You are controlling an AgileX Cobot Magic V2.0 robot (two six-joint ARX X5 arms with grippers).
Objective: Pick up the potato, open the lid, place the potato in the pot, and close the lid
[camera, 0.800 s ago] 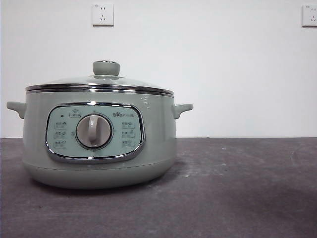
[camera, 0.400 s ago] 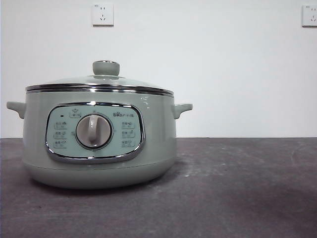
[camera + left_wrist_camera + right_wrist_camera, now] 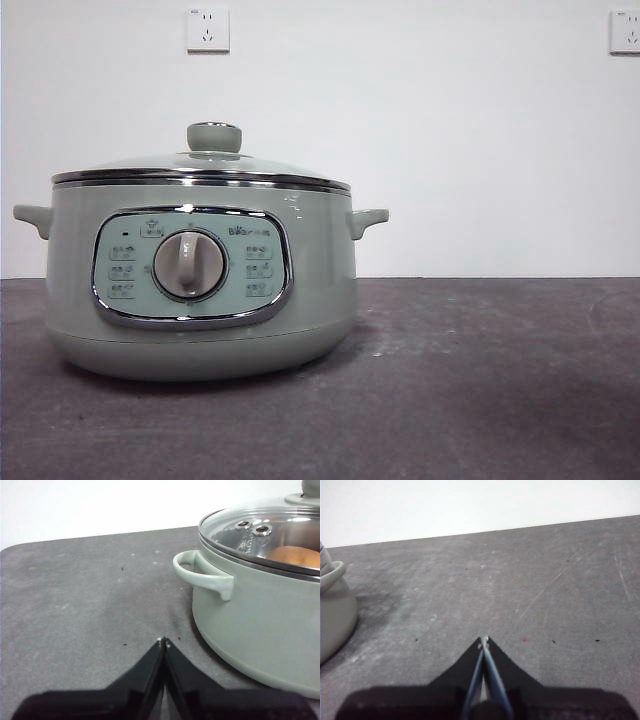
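While the lid (image 3: 201, 165) sits on the pot (image 3: 200, 290), the potato (image 3: 296, 556) lies inside; my left gripper (image 3: 163, 641) and right gripper (image 3: 483, 639) are both pressed together, empty; nothing has moved since.

The left gripper (image 3: 164, 641) is showing two matte black, wedge-shaped jaws. The right gripper (image 3: 483, 639) is looking alike, pale specks marking both grippers' tips.

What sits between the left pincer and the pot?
Nothing: the left wrist view shows only bare dark table between the shut left pincer and the pot.
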